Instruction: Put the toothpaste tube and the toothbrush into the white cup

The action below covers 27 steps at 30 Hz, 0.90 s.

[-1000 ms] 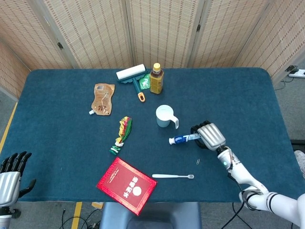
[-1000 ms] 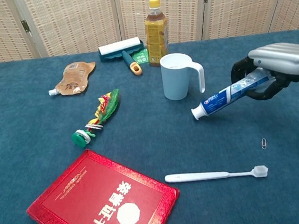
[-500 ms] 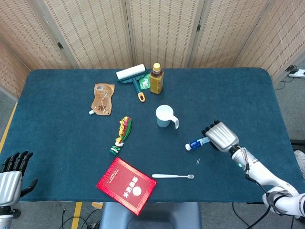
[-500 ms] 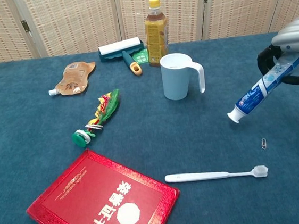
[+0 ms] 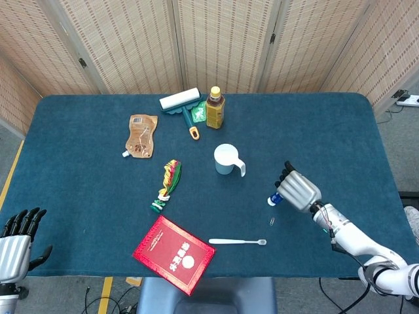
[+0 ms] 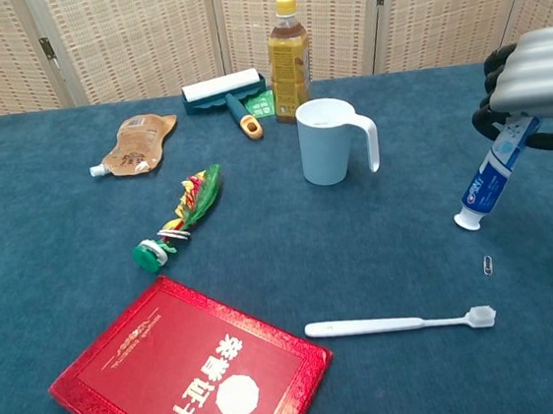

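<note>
My right hand [image 5: 299,190] [image 6: 536,76] grips the blue and white toothpaste tube [image 6: 489,181] [image 5: 275,198] above the cloth, right of the cup. The tube hangs nearly upright with its white cap pointing down. The white cup [image 5: 226,159] [image 6: 330,140] stands upright mid-table, handle turned to the right. The white toothbrush [image 5: 237,242] [image 6: 398,324] lies flat near the front edge, bristle head to the right. My left hand [image 5: 16,237] is at the table's front left corner, fingers spread and holding nothing.
A red booklet [image 6: 189,368] lies at the front. A twisted colourful wrapper [image 6: 180,215], a brown pouch [image 6: 133,143], a lint roller [image 6: 225,92] and a tea bottle [image 6: 286,57] sit left of and behind the cup. A paper clip [image 6: 487,265] lies under the tube.
My right hand has carried the tube rightward, away from the cup, and turned it from slanted to nearly upright, cap down. The left hand has stayed put.
</note>
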Motion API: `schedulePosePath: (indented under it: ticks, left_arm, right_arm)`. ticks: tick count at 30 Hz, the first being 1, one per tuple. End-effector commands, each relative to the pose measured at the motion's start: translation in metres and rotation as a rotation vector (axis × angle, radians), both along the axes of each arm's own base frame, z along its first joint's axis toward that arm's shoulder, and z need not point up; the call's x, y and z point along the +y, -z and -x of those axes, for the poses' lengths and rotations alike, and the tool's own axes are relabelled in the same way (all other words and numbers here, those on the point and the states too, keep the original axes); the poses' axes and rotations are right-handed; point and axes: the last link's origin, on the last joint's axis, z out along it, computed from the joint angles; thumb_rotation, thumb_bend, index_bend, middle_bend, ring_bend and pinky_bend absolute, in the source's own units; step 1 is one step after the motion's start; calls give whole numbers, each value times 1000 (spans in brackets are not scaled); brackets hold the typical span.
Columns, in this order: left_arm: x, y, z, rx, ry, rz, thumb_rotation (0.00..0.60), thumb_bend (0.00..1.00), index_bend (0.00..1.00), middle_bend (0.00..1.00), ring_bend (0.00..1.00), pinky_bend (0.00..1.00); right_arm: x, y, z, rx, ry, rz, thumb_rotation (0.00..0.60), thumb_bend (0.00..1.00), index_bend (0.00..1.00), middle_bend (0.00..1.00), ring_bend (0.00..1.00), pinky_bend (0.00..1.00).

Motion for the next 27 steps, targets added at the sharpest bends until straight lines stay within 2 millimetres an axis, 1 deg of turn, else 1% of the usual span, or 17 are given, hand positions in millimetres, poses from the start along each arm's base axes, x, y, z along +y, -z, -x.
schedulePosePath:
  ticks: [1,4,5,9,11,15,18,23,27]
  left_arm:
    - [0,0,0,-2,0,-1,600,329,157,151,105,152]
    - [-1,0,1,0,-4,0,600,329,158,152,105,152]
    - [-1,0,1,-1,-5,1,600,329,157,152,105,152]
    - [-1,1,2,1,-8,6,600,329,158,151,105,152]
    - [0,0,2,0,-7,5,600,329,157,151,105,152]
    - [-1,0,2,-1,-8,6,600,329,157,151,105,152]
    - [-1,1,3,-2,-9,6,600,329,157,152,105,152]
    - [-1,0,3,-3,-7,3,600,329,157,151,104,152]
    - [-1,-1,3,-2,-6,2,600,329,158,151,104,152]
  right_arm:
    - [3,4,-6,-5,-35,9,600,386,603,468,287,123]
    - [6,5,-11,-26,-62,19,600,386,504,404,219,43]
    - [9,6,-13,-35,-74,18,600,386,441,370,178,16]
    - [16,8,-19,-44,-120,24,600,386,239,245,42,0]
    - [18,9,-21,-47,-128,27,600,387,162,176,5,0]
    - [21,13,-26,-61,-130,22,600,388,51,64,0,0]
    - [22,17,-32,-96,-135,18,600,387,5,22,0,0]
    - [26,22,-43,-223,-145,0,600,387,0,11,0,0]
    - [30,21,-43,-289,-126,-10,600,385,0,20,0,0]
